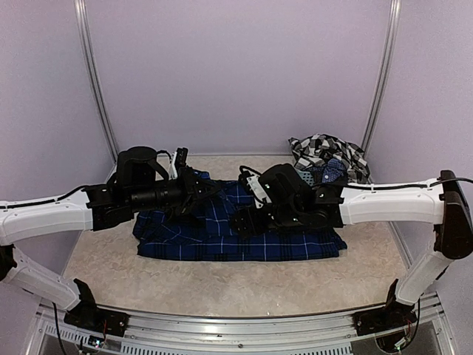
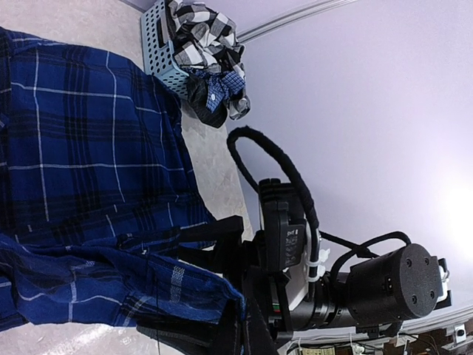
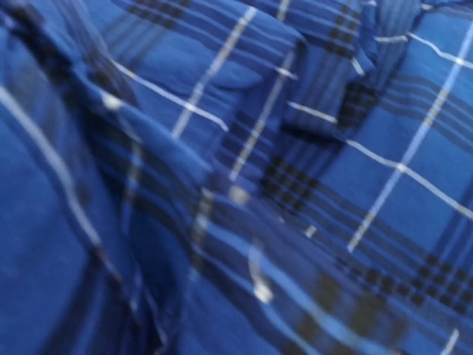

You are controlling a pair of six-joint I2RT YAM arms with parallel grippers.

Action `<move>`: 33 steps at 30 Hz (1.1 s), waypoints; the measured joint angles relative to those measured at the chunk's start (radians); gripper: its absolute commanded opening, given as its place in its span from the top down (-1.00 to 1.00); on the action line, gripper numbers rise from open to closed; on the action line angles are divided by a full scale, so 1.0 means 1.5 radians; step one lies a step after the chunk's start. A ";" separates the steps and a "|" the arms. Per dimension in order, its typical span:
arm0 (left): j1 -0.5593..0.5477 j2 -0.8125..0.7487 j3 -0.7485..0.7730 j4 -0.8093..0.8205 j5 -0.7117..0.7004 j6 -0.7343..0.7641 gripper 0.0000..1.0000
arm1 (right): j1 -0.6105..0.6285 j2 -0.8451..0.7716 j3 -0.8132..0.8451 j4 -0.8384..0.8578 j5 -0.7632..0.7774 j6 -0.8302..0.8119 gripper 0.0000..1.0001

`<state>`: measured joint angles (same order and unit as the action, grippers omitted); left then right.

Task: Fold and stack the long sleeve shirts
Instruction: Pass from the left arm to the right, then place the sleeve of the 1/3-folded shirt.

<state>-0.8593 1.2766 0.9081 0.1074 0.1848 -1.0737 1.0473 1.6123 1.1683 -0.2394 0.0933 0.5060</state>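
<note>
A navy blue plaid long sleeve shirt [image 1: 222, 240] lies spread across the middle of the table. My left gripper [image 1: 198, 192] hangs over its back left part, shut on a raised fold of the navy cloth [image 2: 148, 288] that bunches at its fingers [image 2: 240, 325]. My right gripper [image 1: 244, 222] is held above the shirt's middle with its jaws apart. Its wrist view shows only blurred navy plaid [image 3: 244, 185] close up, and its own fingers are hidden there. A black-and-white checked shirt [image 1: 329, 151] sits crumpled in the basket at the back right.
The grey-blue mesh basket [image 2: 157, 44] stands at the back right corner by the wall. Pale walls with metal posts [image 1: 96, 89] enclose the table. The right arm's black wrist and cable loop [image 2: 284, 177] hang close to my left gripper.
</note>
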 measured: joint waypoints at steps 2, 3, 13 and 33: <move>0.000 0.000 0.000 0.003 0.000 0.000 1.00 | 0.000 0.007 0.000 0.018 -0.007 -0.005 -0.21; 0.000 0.000 0.000 0.005 0.001 0.000 1.00 | -0.001 0.011 0.000 0.025 -0.010 -0.010 0.00; 0.005 -0.014 -0.025 0.011 -0.005 0.002 1.00 | -0.040 0.035 0.056 0.020 -0.034 -0.096 1.00; 0.187 -0.026 -0.028 0.056 0.037 0.106 0.87 | -0.091 0.305 0.577 -0.172 0.116 -0.525 1.00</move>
<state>-0.5789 1.2369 0.8661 0.1921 0.2398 -0.9150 0.9112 2.0693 2.0338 -0.4969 0.2676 -0.2817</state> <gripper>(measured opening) 0.004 0.005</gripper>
